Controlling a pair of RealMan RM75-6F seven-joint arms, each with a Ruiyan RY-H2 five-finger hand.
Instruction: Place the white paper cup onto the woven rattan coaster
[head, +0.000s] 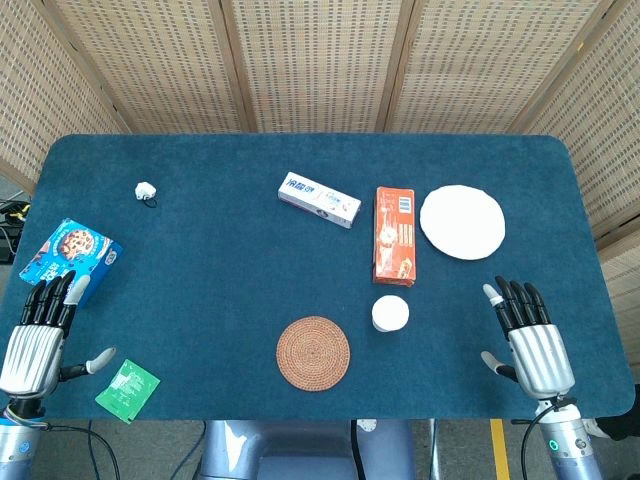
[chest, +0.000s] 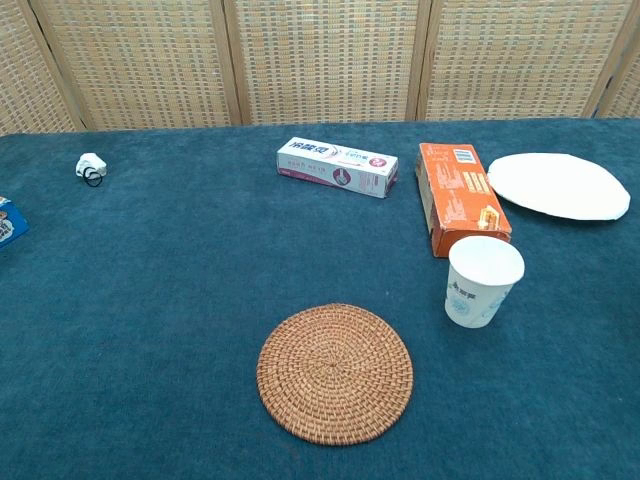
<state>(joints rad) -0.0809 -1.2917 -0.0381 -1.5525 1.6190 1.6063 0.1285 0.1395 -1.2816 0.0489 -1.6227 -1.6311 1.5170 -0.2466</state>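
Note:
The white paper cup (head: 390, 314) (chest: 482, 281) stands upright on the blue table, just right of the round woven rattan coaster (head: 314, 352) (chest: 335, 372) and apart from it. My right hand (head: 527, 338) hovers near the table's front right edge, fingers spread, holding nothing, well to the right of the cup. Near the front left edge my left hand (head: 42, 332) hovers with its fingers apart and empty. Neither hand shows in the chest view.
An orange box (head: 394, 235) (chest: 460, 197) lies just behind the cup, with a white plate (head: 462, 221) (chest: 557, 185) to its right and a toothpaste box (head: 319, 200) (chest: 337, 166) to its left. A blue cookie box (head: 70, 254), a green packet (head: 128, 389) and a small white object (head: 146, 190) sit at the left.

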